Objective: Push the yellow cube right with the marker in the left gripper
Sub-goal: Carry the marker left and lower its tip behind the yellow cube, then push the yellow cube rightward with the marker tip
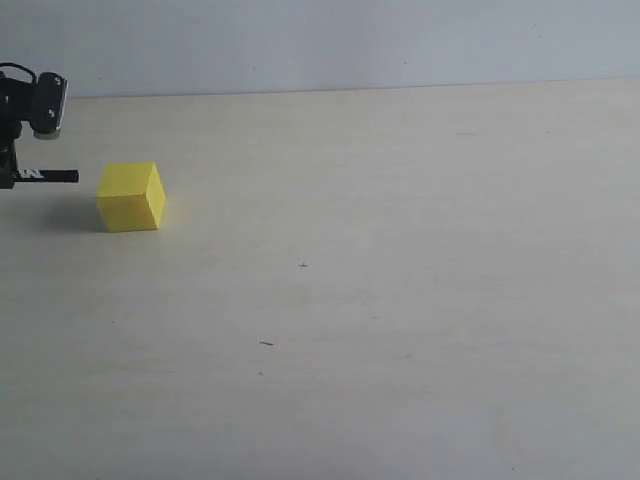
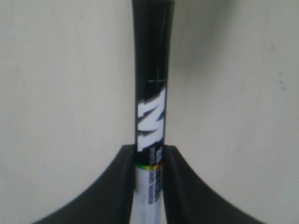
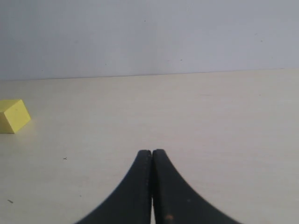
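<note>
The yellow cube (image 1: 131, 196) rests on the pale table (image 1: 400, 300) at the far left; it also shows as the yellow cube (image 3: 14, 115) in the right wrist view. My left gripper (image 2: 149, 150) is shut on the marker (image 2: 152, 93), white barrel between the jaws and black cap with white lettering sticking out. In the exterior view the marker (image 1: 45, 176) lies level, its black tip a short gap left of the cube, not touching. Most of the left gripper (image 1: 8, 176) is cut off by the frame edge. My right gripper (image 3: 152, 152) is shut with nothing in it.
A small camera (image 1: 48, 105) sits on the left arm above the marker. A light wall (image 1: 350, 40) bounds the table's far edge. Tiny dark specks (image 1: 303, 265) mark the tabletop right of the cube.
</note>
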`<state>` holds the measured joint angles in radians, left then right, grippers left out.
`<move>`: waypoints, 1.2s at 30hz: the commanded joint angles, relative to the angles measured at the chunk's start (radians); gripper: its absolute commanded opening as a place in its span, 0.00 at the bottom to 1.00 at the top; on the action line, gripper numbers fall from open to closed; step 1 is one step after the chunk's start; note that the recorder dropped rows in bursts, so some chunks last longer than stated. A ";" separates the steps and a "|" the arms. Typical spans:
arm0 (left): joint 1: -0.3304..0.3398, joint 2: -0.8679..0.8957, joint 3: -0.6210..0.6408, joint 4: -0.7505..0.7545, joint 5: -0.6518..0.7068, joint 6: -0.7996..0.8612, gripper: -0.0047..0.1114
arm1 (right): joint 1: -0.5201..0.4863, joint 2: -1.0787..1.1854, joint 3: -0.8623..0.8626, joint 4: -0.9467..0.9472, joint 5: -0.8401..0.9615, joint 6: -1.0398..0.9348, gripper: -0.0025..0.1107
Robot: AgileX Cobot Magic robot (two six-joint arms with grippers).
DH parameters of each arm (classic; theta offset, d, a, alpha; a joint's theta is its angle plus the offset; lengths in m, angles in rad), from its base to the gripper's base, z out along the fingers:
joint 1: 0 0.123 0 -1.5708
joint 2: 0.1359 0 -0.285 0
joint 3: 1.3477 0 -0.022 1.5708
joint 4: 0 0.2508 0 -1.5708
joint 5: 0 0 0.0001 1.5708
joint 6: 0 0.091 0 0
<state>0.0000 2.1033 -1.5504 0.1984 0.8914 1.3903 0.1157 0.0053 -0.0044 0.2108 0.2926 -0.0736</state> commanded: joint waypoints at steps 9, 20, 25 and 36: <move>0.032 0.054 0.004 -0.115 -0.050 0.180 0.04 | 0.001 -0.005 0.004 -0.001 -0.007 -0.004 0.02; 0.071 0.054 0.004 -0.145 -0.011 0.201 0.04 | 0.001 -0.005 0.004 -0.001 -0.007 -0.004 0.02; 0.071 0.056 0.004 -0.168 -0.029 0.207 0.04 | 0.001 -0.005 0.004 -0.001 -0.007 -0.004 0.02; 0.071 0.119 0.004 -0.179 -0.056 0.251 0.04 | 0.001 -0.005 0.004 -0.001 -0.007 -0.004 0.02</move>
<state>0.0683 2.2113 -1.5504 0.0349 0.8560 1.6210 0.1157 0.0053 -0.0044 0.2108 0.2926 -0.0736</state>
